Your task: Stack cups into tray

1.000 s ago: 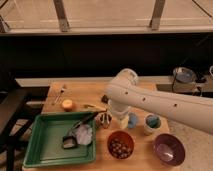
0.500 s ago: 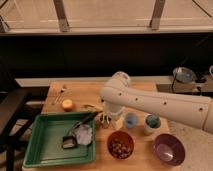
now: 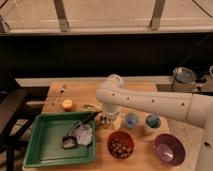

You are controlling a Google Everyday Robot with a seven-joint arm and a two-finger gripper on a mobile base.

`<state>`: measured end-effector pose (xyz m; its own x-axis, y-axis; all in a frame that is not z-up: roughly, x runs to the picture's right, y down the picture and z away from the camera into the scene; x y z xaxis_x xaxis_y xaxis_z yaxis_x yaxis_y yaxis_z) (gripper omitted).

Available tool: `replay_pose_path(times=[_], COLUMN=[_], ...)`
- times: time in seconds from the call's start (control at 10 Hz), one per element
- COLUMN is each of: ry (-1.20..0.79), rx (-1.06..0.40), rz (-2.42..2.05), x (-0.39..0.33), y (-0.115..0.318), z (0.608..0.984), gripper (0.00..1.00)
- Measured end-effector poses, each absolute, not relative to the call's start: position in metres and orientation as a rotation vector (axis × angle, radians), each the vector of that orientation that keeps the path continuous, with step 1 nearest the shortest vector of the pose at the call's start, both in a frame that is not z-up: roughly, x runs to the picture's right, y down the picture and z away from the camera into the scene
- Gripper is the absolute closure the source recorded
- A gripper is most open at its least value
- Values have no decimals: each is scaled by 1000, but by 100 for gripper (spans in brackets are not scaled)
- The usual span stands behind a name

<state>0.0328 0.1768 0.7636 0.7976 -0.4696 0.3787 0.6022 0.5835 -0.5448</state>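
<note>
The two cups stand on the wooden table (image 3: pixel 80 92), outside the tray. The light blue cup (image 3: pixel 131 120) is just right of the arm's end, and the whitish cup (image 3: pixel 151 123) with a teal inside stands near it on the right; the two are apart, not stacked, and both look upright. The green tray (image 3: pixel 36 150) lies to their left, at the table's front left. It holds no cup, only a dark-handled utensil (image 3: pixel 82 123) and a crumpled pale thing (image 3: pixel 83 134) toward its right side. By my reading nothing of the task is done yet: neither cup is lifted, neither is in the tray, and one is not inside the other

The gripper (image 3: pixel 105 120) hangs low over the table between the tray's right rim and the light blue cup, just beside that cup; I cannot tell whether it touches it. Its jaws stand apart with nothing between them. The step in hand looks like the reach for the whisk-like thing by the tray's right rim

What is left: grasp one cup, carry it left to a bare part of the tray, then seat the second cup in it. Further out, a brown-red bowl (image 3: pixel 120 145) sits in front of the cups, a purple bowl (image 3: pixel 168 149) to its right, and an orange fruit (image 3: pixel 67 104) and a fork (image 3: pixel 60 93) behind the tray; none of these belongs to the job
</note>
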Motion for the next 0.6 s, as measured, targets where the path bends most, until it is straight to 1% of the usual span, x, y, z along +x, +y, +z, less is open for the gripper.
replay_pose_path(times=[0.4, 0.5, 0.6], ry=[-175, -179, -188], rx=[-780, -801, -807], rz=[-607, -587, -569], x=[35, 39, 42], y=[191, 196, 196], z=[796, 804, 806], gripper=[35, 39, 46])
